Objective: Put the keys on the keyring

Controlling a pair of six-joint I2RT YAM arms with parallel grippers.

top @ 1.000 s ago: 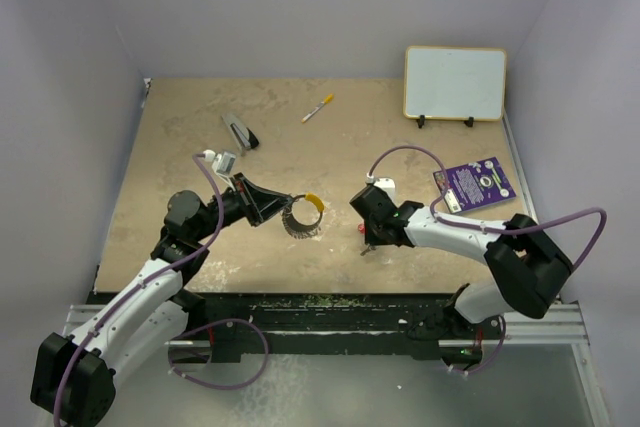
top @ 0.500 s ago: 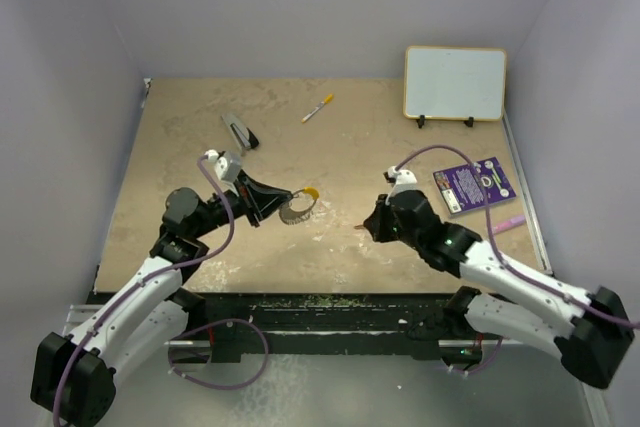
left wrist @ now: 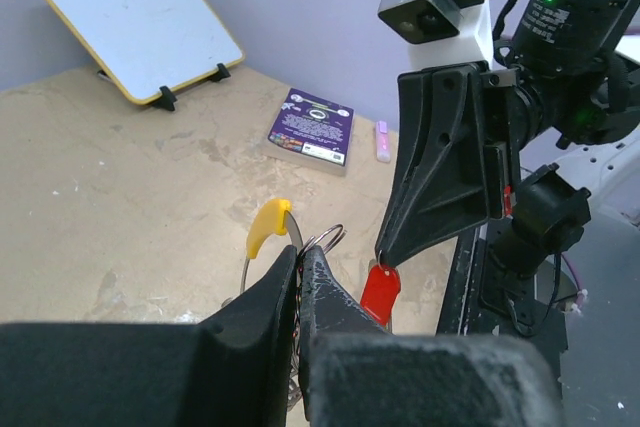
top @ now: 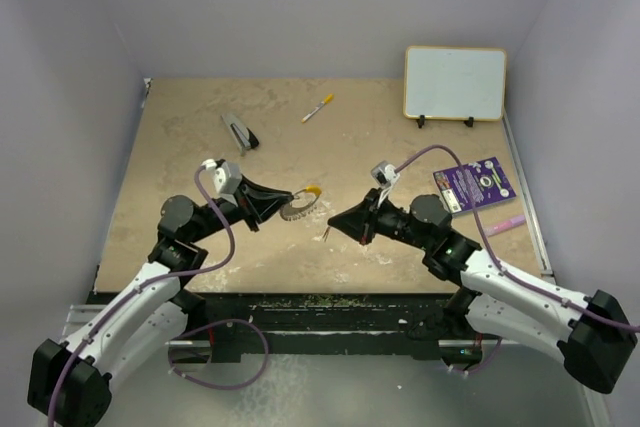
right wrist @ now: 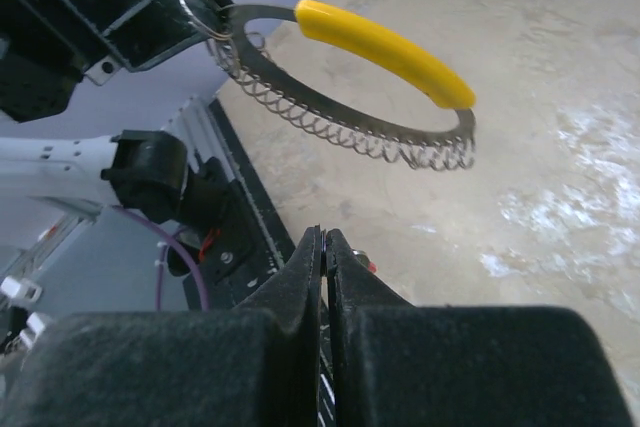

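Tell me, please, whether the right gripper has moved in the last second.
Yes. The right gripper has shifted left, farther from the purple booklet and closer to the keyring.

Soft, even light pours down from overhead onto the table (top: 400,147), throwing only faint, fuzzy shadows beneath both arms, and the whiteboard (top: 455,82) reads flat and bright white. In the wrist views the left gripper (left wrist: 300,259) and right gripper (right wrist: 322,239) loom dark and smeared out of focus up close. The keyring (right wrist: 385,47) shows crisp, with a soft sheen on its yellow arc, and straight lines bow toward the picture edges.
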